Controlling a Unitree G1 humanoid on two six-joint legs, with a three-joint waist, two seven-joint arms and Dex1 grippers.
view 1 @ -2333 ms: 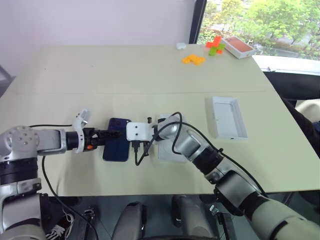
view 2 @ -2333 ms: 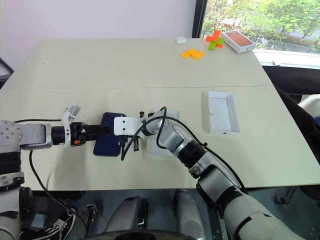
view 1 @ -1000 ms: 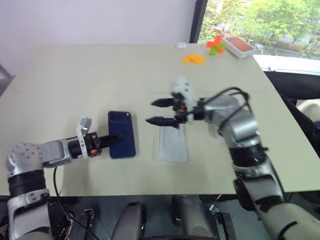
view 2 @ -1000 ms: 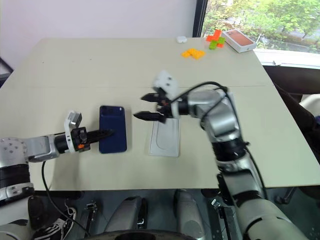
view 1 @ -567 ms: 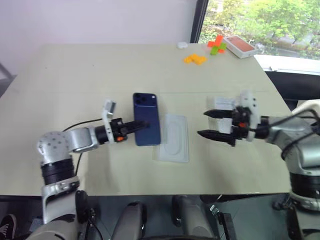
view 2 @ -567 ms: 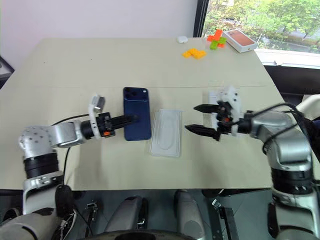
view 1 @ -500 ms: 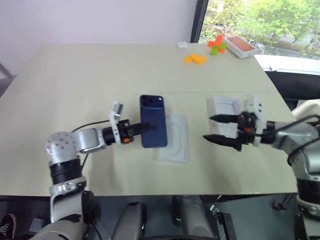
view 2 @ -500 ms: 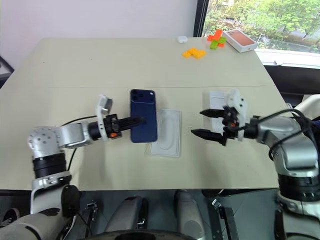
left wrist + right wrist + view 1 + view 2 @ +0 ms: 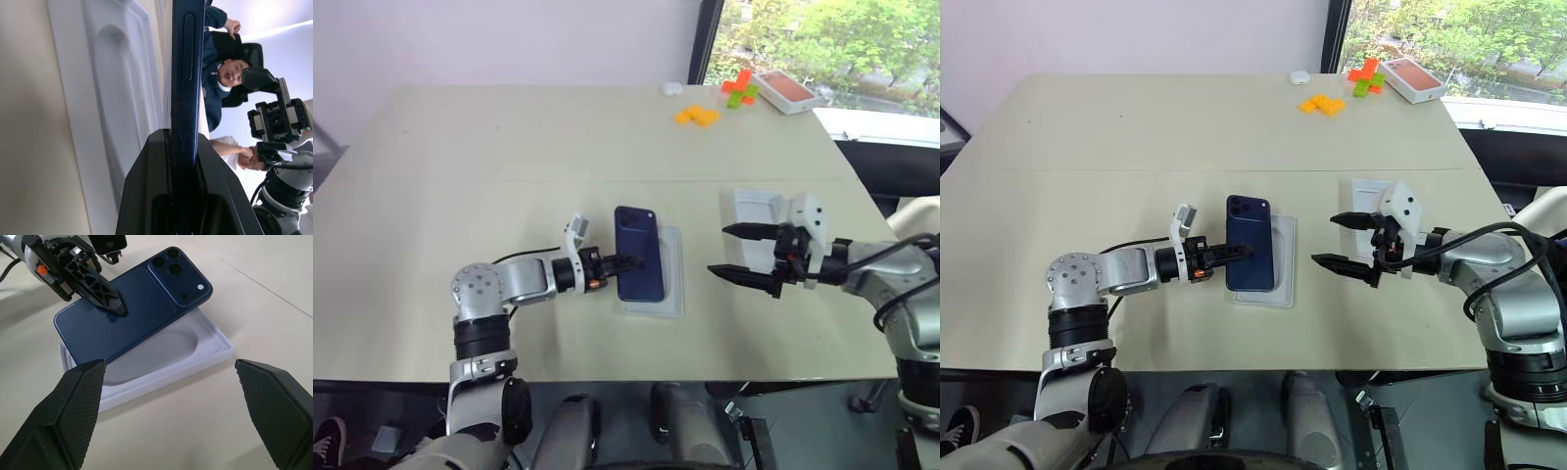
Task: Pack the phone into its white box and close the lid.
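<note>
The phone (image 9: pixel 638 253), dark navy with its camera cluster at the far end, is held level just above a flat white insert (image 9: pixel 671 284) with an oval recess. My left gripper (image 9: pixel 1244 250) is shut on the phone's near left edge, which the left wrist view shows clamped between the fingers (image 9: pixel 146 196). To the right my right gripper (image 9: pixel 717 250) stands open and holds nothing, pointing left toward the phone (image 9: pixel 132 303). Behind it lies the lid (image 9: pixel 754 203), open side up, partly hidden by the gripper. The white box is in view.
At the far right corner of the table stand a white box with an orange-red top (image 9: pixel 781 90), orange and green blocks (image 9: pixel 693 116) and a small white object (image 9: pixel 672 88). People (image 9: pixel 225 73) sit beyond the table in the left wrist view.
My left gripper has carried the phone to the right, from bare table to over the insert. The right gripper has swung right, away from the insert, and opened.
</note>
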